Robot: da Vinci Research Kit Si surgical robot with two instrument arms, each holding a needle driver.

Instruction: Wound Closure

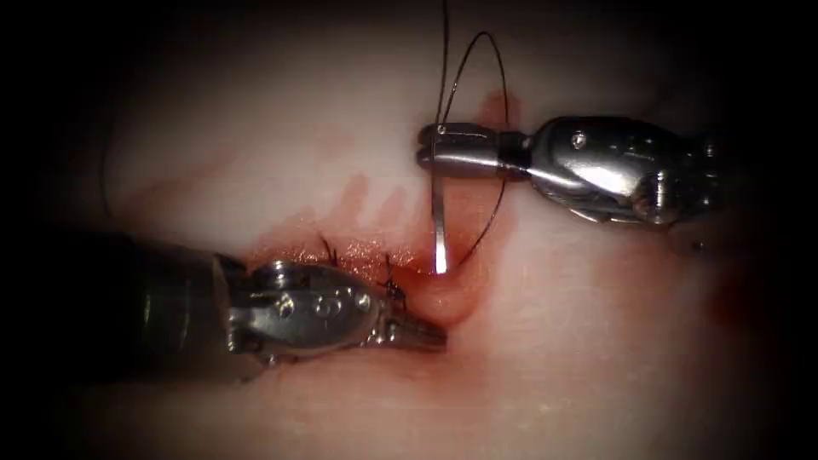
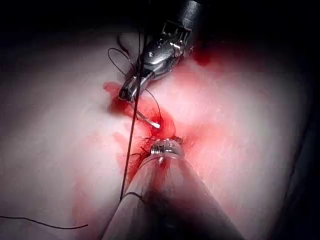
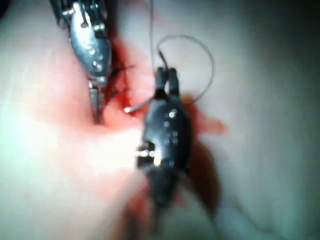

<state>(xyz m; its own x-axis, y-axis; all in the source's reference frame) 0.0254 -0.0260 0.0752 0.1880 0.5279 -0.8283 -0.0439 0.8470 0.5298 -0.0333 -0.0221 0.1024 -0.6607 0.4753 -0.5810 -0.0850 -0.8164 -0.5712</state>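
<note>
Gripping needle [image 1: 438,223] near its rear end: right tool [image 1: 423,148]; tip at cut [image 1: 375,252]. Left tool [image 1: 430,335] shut, resting against tissue [image 1: 596,341].

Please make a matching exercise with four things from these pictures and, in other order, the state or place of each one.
1. right gripper
2. left gripper
3. needle
4. thread

A. forms a loop above the right gripper
B. shut on the needle
C. hangs down, tip at the cut's edge
D. lies against raised tissue below the cut

Pairs: 1-B, 2-D, 3-C, 4-A
</note>
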